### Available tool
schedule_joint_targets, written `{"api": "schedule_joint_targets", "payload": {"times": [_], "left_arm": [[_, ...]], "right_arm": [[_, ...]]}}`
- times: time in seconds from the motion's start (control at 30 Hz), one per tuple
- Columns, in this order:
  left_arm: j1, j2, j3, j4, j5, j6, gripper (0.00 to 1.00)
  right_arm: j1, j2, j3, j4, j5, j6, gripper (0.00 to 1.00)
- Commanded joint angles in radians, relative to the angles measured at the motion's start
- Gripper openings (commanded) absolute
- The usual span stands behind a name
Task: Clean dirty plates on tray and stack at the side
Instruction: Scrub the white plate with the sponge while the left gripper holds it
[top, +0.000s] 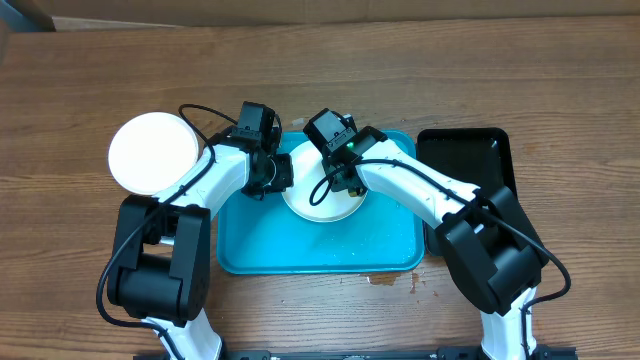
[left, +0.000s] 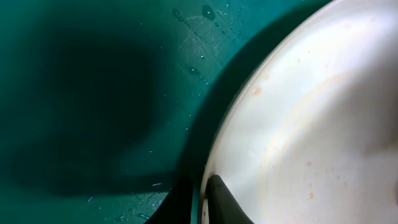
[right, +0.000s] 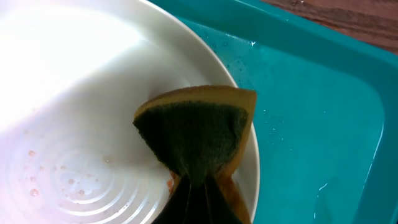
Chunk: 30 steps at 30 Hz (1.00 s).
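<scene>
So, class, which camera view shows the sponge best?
Right wrist: the sponge shows close up, pinched in the right gripper against the plate. Overhead hides it under the arm; left wrist misses it.

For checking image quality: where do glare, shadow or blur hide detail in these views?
Overhead: the white plate left of the tray is overexposed and featureless. Left wrist: a heavy shadow darkens the tray; the left fingers are blurred. Right wrist: glare whitens the upper left of the dirty plate; the sponge is sharp.
</scene>
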Motion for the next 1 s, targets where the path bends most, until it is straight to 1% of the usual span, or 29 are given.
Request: {"api": "schedule_joint_targets", "payload": {"times": [0.0, 0.13, 0.2, 0.23, 0.33, 0.37, 0.4, 0.43, 0.47, 0.5, 0.53, 0.7, 0.8, 0.87, 0.97], "left_arm": [[0.003, 0.016, -0.005, -0.003, -0.002, 0.000, 0.11], [0.003, 0.016, -0.005, -0.003, -0.002, 0.000, 0.11], [0.003, 0.016, -0.005, -0.003, -0.002, 0.000, 0.11], [0.003, 0.016, -0.005, -0.003, -0.002, 0.000, 0.11], [0.003, 0.016, -0.005, -0.003, 0.002, 0.000, 0.11], [0.003, 0.016, -0.005, -0.003, 0.002, 0.000, 0.11], [0.003, 0.016, -0.005, -0.003, 0.002, 0.000, 0.11], [0.003, 0.016, -0.005, -0.003, 0.002, 0.000, 0.11], [0.003, 0.016, -0.005, -0.003, 0.002, 0.000, 0.11], [0.003, 0.016, -0.005, -0.003, 0.002, 0.000, 0.11], [0.003, 0.016, -0.005, -0.003, 0.002, 0.000, 0.11], [0.003, 0.016, -0.005, -0.003, 0.002, 0.000, 0.11], [0.003, 0.016, -0.005, -0.003, 0.002, 0.000, 0.06], [0.003, 0.016, -0.005, -0.003, 0.002, 0.000, 0.05], [0.003, 0.016, -0.005, -0.003, 0.003, 0.000, 0.04]], "right_arm": [[0.001, 0.023, -0.016, 0.003, -0.031, 0.003, 0.04], [0.001, 0.023, -0.019, 0.000, -0.101, 0.005, 0.04], [0.001, 0.023, -0.019, 0.001, -0.100, 0.011, 0.26], [0.001, 0.023, -0.019, 0.002, -0.100, 0.011, 0.30], [0.001, 0.023, -0.019, 0.001, -0.100, 0.011, 0.37], [0.000, 0.023, -0.019, 0.001, -0.100, 0.011, 0.37], [0.000, 0.023, -0.019, 0.002, -0.099, 0.010, 0.37], [0.000, 0.023, -0.019, 0.002, -0.097, 0.010, 0.31], [0.000, 0.023, -0.019, 0.002, -0.096, 0.010, 0.17], [0.000, 0.023, -0.019, 0.002, -0.097, 0.010, 0.07], [0.000, 0.023, -0.019, 0.000, -0.097, 0.010, 0.04], [0.000, 0.023, -0.028, -0.012, -0.097, 0.011, 0.04], [0.000, 0.023, -0.057, 0.013, -0.099, 0.011, 0.04], [-0.001, 0.023, -0.063, 0.017, -0.101, 0.011, 0.04], [-0.020, 0.023, -0.063, 0.016, -0.179, 0.010, 0.04]]}}
